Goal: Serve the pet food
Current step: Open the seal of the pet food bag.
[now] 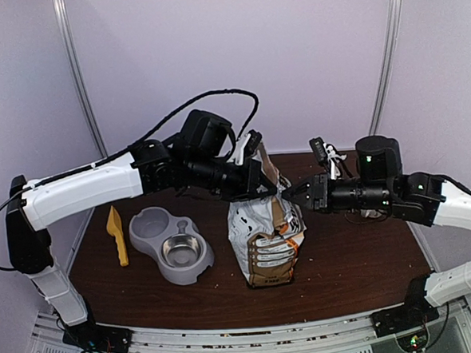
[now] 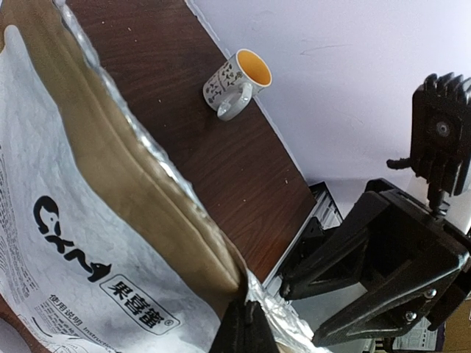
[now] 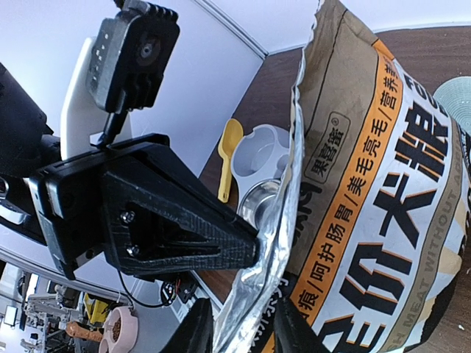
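Observation:
The silver-white pet food bag (image 1: 267, 242) with orange trim stands upright at mid-table, its top torn open. The pet food itself is hidden inside it. My left gripper (image 1: 256, 190) is shut on the bag's top rim, and in the left wrist view its fingers (image 2: 250, 323) pinch the foil edge. My right gripper (image 1: 289, 196) faces it from the right. Its jaws (image 3: 243, 331) stand open, with the foil lip of the bag (image 3: 383, 184) between them and untouched.
A grey double feeder (image 1: 156, 249) with a steel bowl (image 1: 182, 250) sits left of the bag. A yellow scoop (image 1: 117, 234) lies further left. A patterned mug (image 2: 237, 82) with a yellow inside stands near the right table edge.

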`<state>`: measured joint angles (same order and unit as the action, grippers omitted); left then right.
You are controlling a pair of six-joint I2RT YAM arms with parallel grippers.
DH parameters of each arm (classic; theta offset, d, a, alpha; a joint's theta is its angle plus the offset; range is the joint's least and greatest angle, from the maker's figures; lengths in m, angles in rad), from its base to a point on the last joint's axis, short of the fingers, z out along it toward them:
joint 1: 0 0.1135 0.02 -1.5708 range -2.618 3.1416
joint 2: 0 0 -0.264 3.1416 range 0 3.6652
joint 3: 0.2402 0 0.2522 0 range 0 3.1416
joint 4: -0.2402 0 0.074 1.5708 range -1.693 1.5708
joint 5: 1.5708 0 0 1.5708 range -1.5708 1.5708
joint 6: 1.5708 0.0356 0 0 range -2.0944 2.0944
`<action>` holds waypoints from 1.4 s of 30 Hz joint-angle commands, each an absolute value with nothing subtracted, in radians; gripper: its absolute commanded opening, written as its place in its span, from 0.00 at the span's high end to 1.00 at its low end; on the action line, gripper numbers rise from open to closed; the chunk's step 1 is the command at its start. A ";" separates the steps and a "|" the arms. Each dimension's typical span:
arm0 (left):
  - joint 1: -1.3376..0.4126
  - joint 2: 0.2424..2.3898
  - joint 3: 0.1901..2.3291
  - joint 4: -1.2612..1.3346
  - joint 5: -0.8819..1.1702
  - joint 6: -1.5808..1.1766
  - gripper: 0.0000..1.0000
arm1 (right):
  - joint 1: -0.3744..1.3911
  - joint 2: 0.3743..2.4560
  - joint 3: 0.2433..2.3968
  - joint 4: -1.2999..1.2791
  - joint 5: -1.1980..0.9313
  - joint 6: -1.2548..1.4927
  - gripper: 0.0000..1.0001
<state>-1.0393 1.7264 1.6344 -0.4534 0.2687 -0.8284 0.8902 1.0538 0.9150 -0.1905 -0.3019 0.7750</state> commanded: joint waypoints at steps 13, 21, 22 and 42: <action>-1.043 1.680 1.605 -0.394 0.268 -0.824 1.00 | 0.842 1.123 0.983 -0.167 -0.277 0.812 0.75; -1.044 1.652 1.576 -0.394 0.254 -0.824 1.00 | 0.836 1.151 0.989 -0.146 -0.290 0.811 0.84; -1.045 1.653 1.575 -0.394 0.255 -0.825 1.00 | 0.835 1.154 0.988 -0.142 -0.292 0.811 0.85; -1.045 1.602 1.581 -0.460 0.210 -0.821 0.80 | 0.833 1.206 1.006 -0.025 -0.514 0.826 1.00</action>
<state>-1.0409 1.6485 1.5761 -0.4355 0.2401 -0.8284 0.8280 1.1957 0.9779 -0.0807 -0.4381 0.8154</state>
